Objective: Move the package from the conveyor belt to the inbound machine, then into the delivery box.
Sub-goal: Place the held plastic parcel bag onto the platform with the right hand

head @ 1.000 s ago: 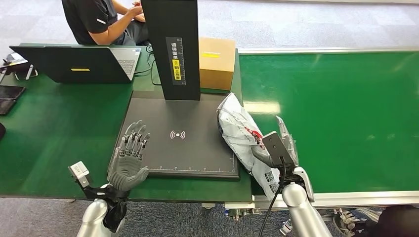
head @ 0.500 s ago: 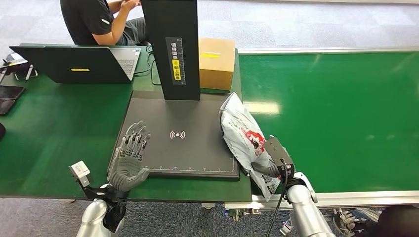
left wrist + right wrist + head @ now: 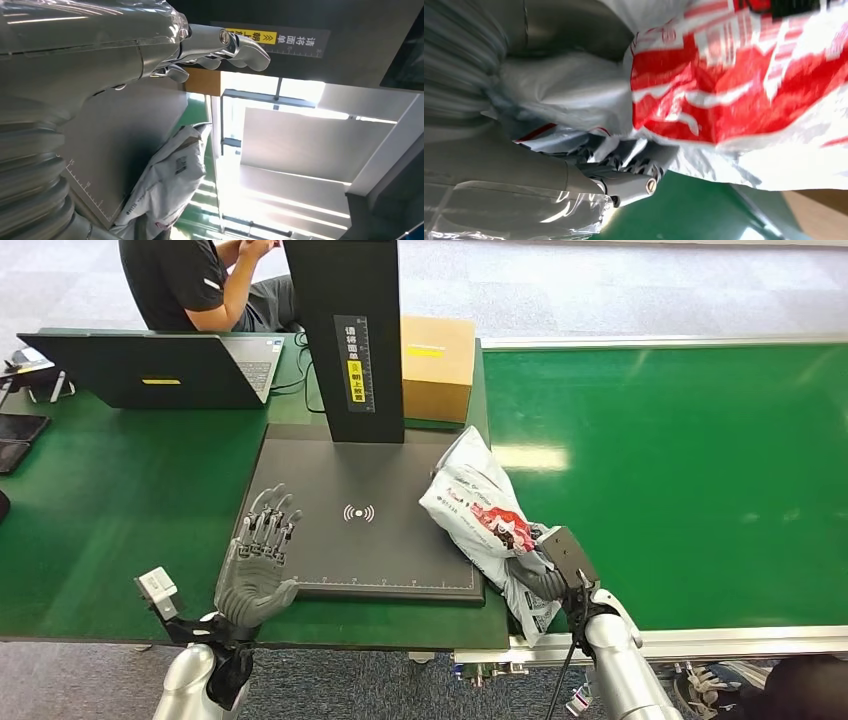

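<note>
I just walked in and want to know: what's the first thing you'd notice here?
The crinkly white and red package, gripped by the robot's right hand at the right edge of the black scanner pad. Next, the left hand, fingers spread, holding nothing, over the pad's left edge. Behind stand a tall black post and a brown cardboard box.

Parcel-sorting test lab: green conveyor belt (image 3: pixel 680 470), scanning machine (image 3: pixel 365 510) (laptop (image 3: pixel 150 368) nearby)

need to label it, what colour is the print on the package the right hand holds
Red print on the white package, clearest in the right wrist view.
</note>
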You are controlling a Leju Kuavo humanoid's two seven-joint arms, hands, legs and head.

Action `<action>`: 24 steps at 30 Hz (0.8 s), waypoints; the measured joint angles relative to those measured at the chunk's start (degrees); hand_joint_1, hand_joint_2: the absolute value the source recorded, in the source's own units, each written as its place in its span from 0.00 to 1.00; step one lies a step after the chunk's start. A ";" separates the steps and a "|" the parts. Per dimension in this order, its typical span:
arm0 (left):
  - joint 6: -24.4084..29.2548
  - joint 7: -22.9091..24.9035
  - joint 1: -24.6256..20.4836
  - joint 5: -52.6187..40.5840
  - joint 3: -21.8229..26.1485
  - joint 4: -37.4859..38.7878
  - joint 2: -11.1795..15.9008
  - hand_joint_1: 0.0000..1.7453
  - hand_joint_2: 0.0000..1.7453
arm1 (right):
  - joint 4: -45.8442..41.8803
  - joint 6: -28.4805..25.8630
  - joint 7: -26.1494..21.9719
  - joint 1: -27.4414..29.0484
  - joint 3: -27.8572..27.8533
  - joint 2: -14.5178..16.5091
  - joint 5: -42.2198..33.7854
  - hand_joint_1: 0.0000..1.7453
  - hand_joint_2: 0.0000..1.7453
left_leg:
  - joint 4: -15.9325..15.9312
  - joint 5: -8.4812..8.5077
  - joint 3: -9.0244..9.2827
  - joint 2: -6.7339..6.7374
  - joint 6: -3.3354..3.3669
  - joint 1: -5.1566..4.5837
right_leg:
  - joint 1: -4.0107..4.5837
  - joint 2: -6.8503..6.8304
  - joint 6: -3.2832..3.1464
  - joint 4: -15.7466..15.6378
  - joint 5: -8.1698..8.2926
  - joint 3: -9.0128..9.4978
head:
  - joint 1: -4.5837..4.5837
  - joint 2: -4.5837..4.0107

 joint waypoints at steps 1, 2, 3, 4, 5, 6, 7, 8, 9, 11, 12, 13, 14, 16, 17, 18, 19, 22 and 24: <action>-0.03 -0.08 -0.01 0.03 0.02 0.00 0.00 0.00 1.00 | 0.04 0.45 -0.56 -0.05 0.00 -0.01 -0.43 1.00 1.00 | 0.00 0.00 0.00 0.00 0.00 0.00 | 0.00 0.00 0.00 0.00 0.00 0.00 | -0.01 0.00; -0.05 -0.13 -0.01 0.06 0.04 0.00 0.00 0.00 1.00 | 0.07 0.74 -0.83 -0.12 0.00 -0.02 -0.67 1.00 1.00 | 0.00 0.00 0.01 0.00 0.00 0.00 | 0.00 0.00 0.00 0.00 0.00 0.00 | -0.01 0.00; -0.07 -0.17 -0.01 0.08 0.05 0.00 0.00 0.00 1.00 | 0.11 0.91 -0.93 -0.20 0.00 -0.03 -0.79 1.00 1.00 | 0.00 0.00 0.01 0.01 0.00 0.00 | 0.01 0.00 0.00 0.00 0.00 0.00 | -0.01 0.00; -0.07 -0.20 -0.02 0.08 0.08 0.00 0.00 0.00 1.00 | 0.16 0.99 -0.96 -0.27 0.01 -0.04 -0.81 1.00 1.00 | 0.00 0.00 0.01 0.01 0.00 0.00 | 0.01 0.00 0.00 0.01 0.00 -0.01 | -0.01 0.00; -0.07 -0.21 -0.03 0.08 0.09 0.00 0.00 0.00 1.00 | 0.22 1.02 -0.99 -0.35 0.02 -0.06 -0.81 1.00 1.00 | 0.00 0.00 0.01 0.01 0.00 0.00 | 0.01 0.01 -0.01 0.01 0.00 -0.01 | -0.01 0.00; -0.07 -0.23 -0.04 0.08 0.10 0.00 0.00 0.00 1.00 | 0.30 1.04 -0.99 -0.43 0.03 -0.07 -0.81 1.00 1.00 | 0.00 0.00 0.01 0.01 0.00 0.00 | 0.01 0.01 -0.01 0.02 0.00 -0.01 | -0.01 0.00; -0.07 -0.25 -0.05 0.08 0.11 0.00 0.00 0.00 1.00 | 0.37 1.04 -0.99 -0.52 0.05 -0.08 -0.80 1.00 1.00 | 0.00 0.00 0.01 0.01 0.00 0.01 | 0.01 0.01 -0.01 0.02 0.00 -0.01 | -0.01 0.00; -0.07 -0.26 -0.06 0.08 0.12 0.00 0.00 0.00 1.00 | 0.45 1.03 -0.99 -0.60 0.08 -0.08 -0.79 1.00 1.00 | 0.00 0.00 0.02 0.01 0.00 0.01 | 0.01 0.01 -0.01 0.03 0.00 -0.01 | -0.01 0.00; -0.07 -0.27 -0.07 0.08 0.12 0.00 0.00 0.00 1.00 | 0.52 1.03 -0.99 -0.67 0.11 -0.08 -0.78 1.00 1.00 | -0.01 0.00 0.02 0.01 0.00 0.01 | 0.01 0.01 -0.01 0.03 0.00 -0.02 | -0.01 0.00; -0.07 -0.28 -0.08 0.08 0.12 0.00 0.00 0.00 1.00 | 0.62 1.02 -0.99 -0.76 0.16 -0.08 -0.77 1.00 1.00 | -0.01 0.00 0.01 0.01 0.00 0.01 | 0.01 0.01 -0.01 0.03 0.00 -0.02 | -0.01 0.00; -0.07 -0.28 -0.08 0.08 0.12 0.00 0.00 0.00 1.00 | 0.67 1.02 -0.99 -0.78 0.19 -0.08 -0.77 1.00 1.00 | -0.01 0.00 0.01 0.01 0.00 0.01 | 0.01 0.01 -0.01 0.03 0.00 -0.02 | -0.01 0.00; -0.07 -0.29 -0.08 0.08 0.12 0.00 0.00 0.00 1.00 | 0.72 1.02 -0.99 -0.81 0.22 -0.08 -0.77 1.00 1.00 | -0.01 0.00 0.01 0.01 0.00 0.01 | 0.01 0.01 -0.01 0.03 0.00 -0.02 | 0.00 0.00; -0.07 -0.29 -0.08 0.08 0.12 0.00 0.00 0.00 1.00 | 0.78 1.02 -0.99 -0.83 0.25 -0.08 -0.77 1.00 1.00 | -0.01 0.00 0.01 0.01 0.00 0.01 | 0.01 0.01 -0.01 0.03 0.00 -0.01 | -0.01 0.00; -0.07 -0.29 -0.08 0.08 0.12 0.00 0.00 0.00 1.00 | 0.85 1.02 -0.99 -0.87 0.28 -0.08 -0.77 1.00 1.00 | -0.01 0.00 0.01 0.01 0.00 0.00 | 0.01 0.01 -0.01 0.03 0.00 -0.01 | -0.01 0.00; -0.07 -0.29 -0.08 0.08 0.12 0.00 0.00 0.00 1.00 | 0.86 1.02 -0.99 -0.87 0.29 -0.08 -0.77 1.00 1.00 | -0.01 0.00 0.01 0.01 0.00 0.00 | 0.01 0.01 -0.01 0.03 0.00 -0.01 | -0.01 0.00; -0.07 -0.29 -0.08 0.08 0.12 0.00 0.00 0.00 1.00 | 0.86 1.02 -0.99 -0.87 0.30 -0.08 -0.77 1.00 1.00 | -0.01 0.00 0.01 0.01 0.00 0.00 | 0.01 0.01 -0.01 0.03 0.00 -0.01 | -0.01 0.00; -0.07 -0.29 -0.09 0.08 0.12 0.00 0.00 0.00 1.00 | 0.87 1.02 -0.99 -0.88 0.30 -0.08 -0.77 1.00 1.00 | 0.00 0.00 0.01 0.01 0.00 0.00 | 0.01 0.01 -0.01 0.03 0.00 -0.01 | 0.00 0.00; -0.07 -0.29 -0.08 0.08 0.12 0.00 0.00 0.00 1.00 | 0.92 1.02 -0.99 -0.89 0.32 -0.08 -0.77 1.00 1.00 | 0.00 0.00 0.01 0.01 0.00 0.00 | 0.01 0.01 -0.01 0.03 0.00 -0.01 | -0.01 0.00; -0.07 -0.29 -0.09 0.08 0.12 0.00 0.00 0.00 1.00 | 0.92 1.02 -0.99 -0.89 0.33 -0.08 -0.77 1.00 1.00 | 0.00 0.00 0.02 0.01 0.00 0.00 | 0.01 0.01 -0.01 0.03 0.00 -0.01 | -0.01 0.00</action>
